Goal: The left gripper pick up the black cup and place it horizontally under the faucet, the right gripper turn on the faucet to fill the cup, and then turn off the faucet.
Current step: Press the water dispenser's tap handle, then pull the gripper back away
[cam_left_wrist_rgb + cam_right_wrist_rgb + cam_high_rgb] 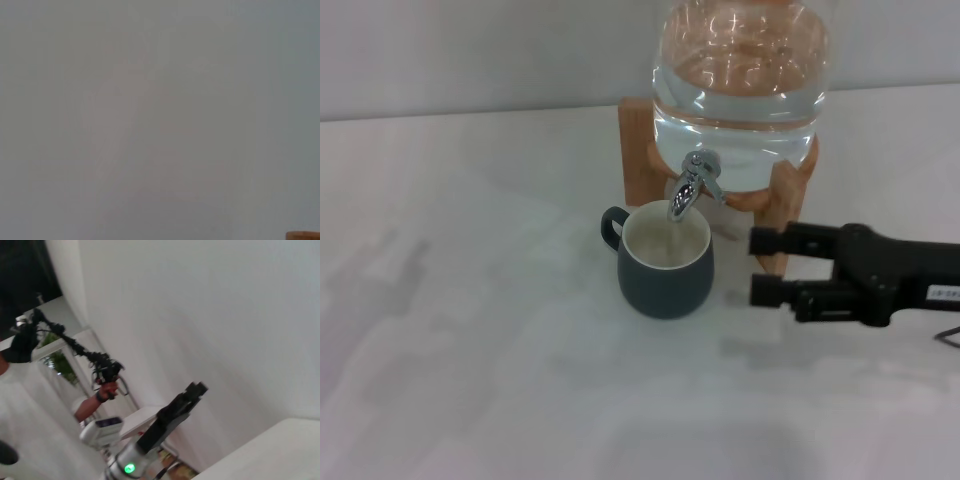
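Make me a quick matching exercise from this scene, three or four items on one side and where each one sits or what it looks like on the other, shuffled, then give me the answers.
1. black cup
2. faucet
3. right gripper
4. wooden stand

A. open, to the right of the cup, touching nothing
B. under the glass water jar
C. upright on the table, below the spout
D. shiny chrome, on the jar's front

Pairs: 1-C, 2-D, 3-A, 4-B
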You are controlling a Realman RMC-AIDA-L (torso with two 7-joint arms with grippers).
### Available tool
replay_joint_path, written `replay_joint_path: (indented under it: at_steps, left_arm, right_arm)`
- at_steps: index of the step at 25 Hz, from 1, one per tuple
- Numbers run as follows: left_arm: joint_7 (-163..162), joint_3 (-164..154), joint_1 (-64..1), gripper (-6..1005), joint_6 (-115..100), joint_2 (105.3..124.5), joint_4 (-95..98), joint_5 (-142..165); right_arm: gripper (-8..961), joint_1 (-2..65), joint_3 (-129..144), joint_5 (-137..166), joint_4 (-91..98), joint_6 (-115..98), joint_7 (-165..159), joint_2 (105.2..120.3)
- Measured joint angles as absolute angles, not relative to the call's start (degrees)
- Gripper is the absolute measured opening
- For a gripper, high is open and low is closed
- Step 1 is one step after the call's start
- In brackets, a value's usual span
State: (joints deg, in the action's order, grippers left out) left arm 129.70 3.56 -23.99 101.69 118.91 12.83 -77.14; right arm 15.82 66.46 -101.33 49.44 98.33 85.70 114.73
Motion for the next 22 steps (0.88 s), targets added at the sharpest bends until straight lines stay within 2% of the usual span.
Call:
replay_joint_path:
  at_steps: [22]
  left_arm:
    - [128.85, 3.51, -23.58, 464, 102.66, 119.18, 13.91, -77.72]
  right_arm:
    - [841, 18.46, 74.52, -105.02, 48.86, 91.31, 86.95, 115.22]
